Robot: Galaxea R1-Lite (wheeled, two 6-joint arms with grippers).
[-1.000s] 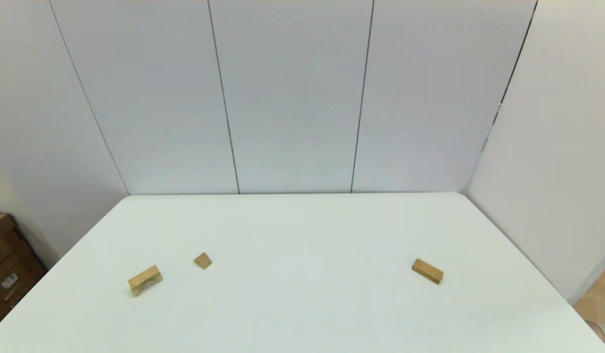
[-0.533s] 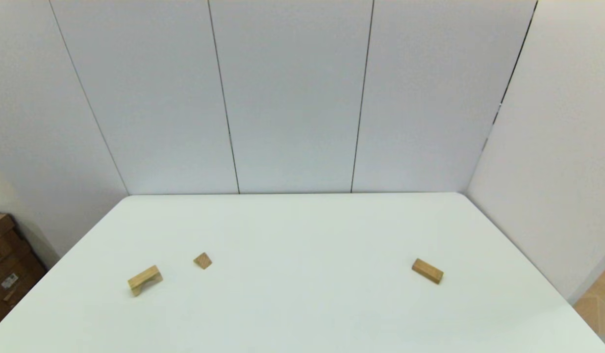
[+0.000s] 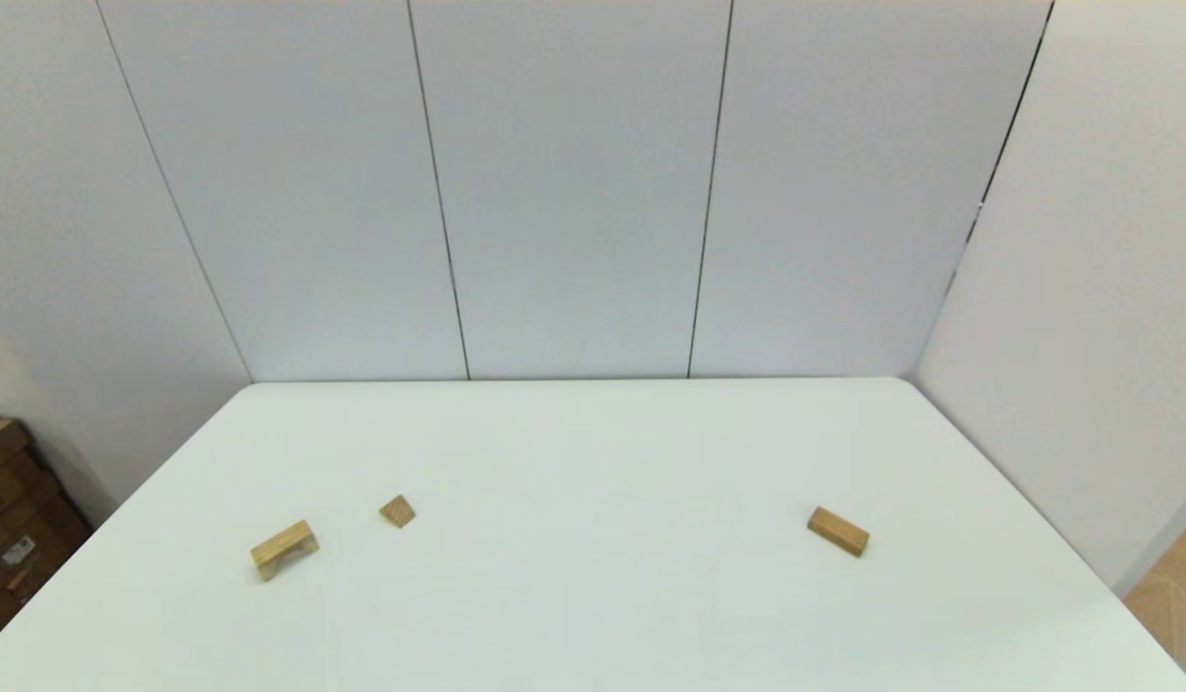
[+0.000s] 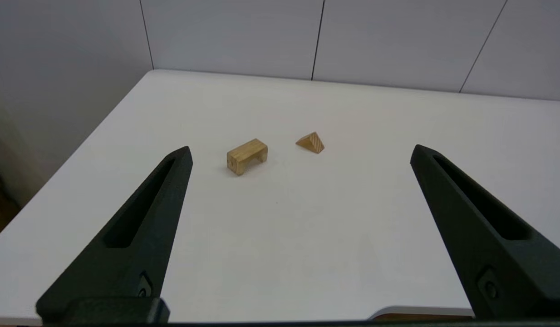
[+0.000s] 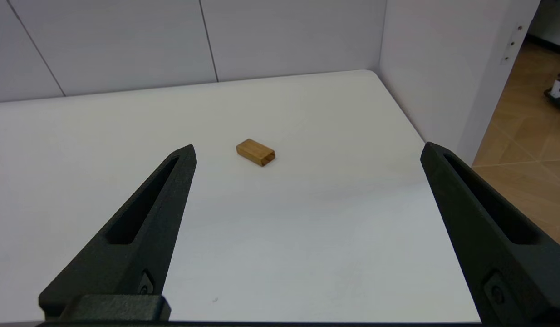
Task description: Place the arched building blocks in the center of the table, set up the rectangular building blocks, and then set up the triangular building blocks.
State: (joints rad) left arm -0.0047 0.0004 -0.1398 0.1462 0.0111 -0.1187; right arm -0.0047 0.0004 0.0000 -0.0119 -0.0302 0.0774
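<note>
Head view: on the white table point(image 3: 593, 596), the arched block point(image 3: 284, 549) stands at lower left with the triangular block point(image 3: 397, 510) just right of it, and the rectangular block point(image 3: 838, 531) lies flat at lower right. Left wrist view: the left gripper point(image 4: 300, 152), fingers spread wide and empty, frames the arch and wedge near frame centre. Right wrist view: the right gripper point(image 5: 307, 150), likewise spread and empty, has the rectangular block just above centre between its fingers, well apart from them.
</note>
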